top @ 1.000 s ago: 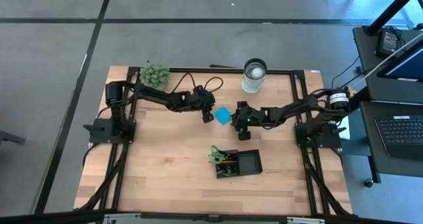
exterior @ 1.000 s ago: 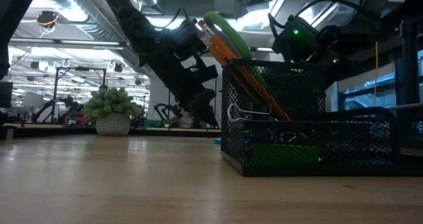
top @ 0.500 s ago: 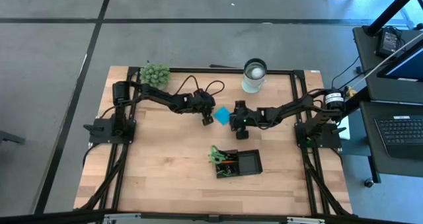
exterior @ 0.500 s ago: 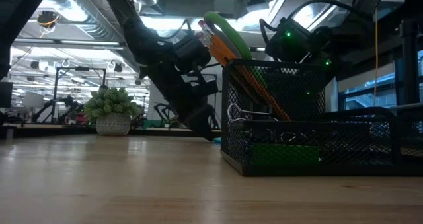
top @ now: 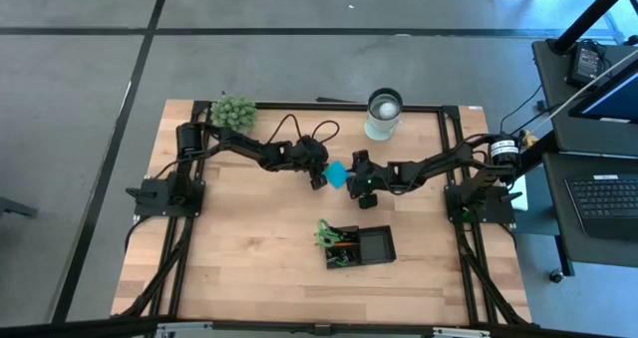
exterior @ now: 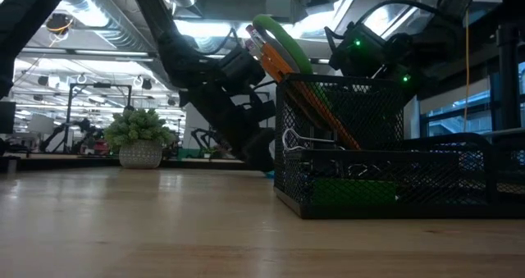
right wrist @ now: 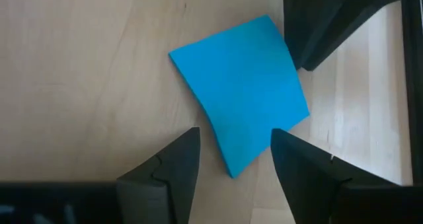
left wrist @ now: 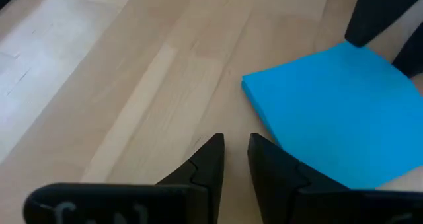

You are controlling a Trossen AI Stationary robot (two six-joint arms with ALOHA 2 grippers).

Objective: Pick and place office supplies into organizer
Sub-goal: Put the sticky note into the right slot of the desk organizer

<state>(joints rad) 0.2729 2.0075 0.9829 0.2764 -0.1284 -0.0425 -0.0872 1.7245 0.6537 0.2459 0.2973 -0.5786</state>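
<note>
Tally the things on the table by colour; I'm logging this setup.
Blue: 1, note pad
Green: 2, plant ball, scissors
White: 1, cup
Black: 1, mesh organizer
Total: 5

You had even, soft light from overhead in the high view; the tabletop (top: 249, 238) was bright, with only faint shadows under the arms. In the low view the light came from ceiling strips at 12 o'clock, leaving the arms as dark silhouettes, with glare at 10 o'clock and a blurred near tabletop edge at 6 o'clock. Your wrist views were bright and shadow-soft; the blue pad (right wrist: 241, 118) was sharp, while the near claw fingers (left wrist: 205, 168) were out of focus.
</note>
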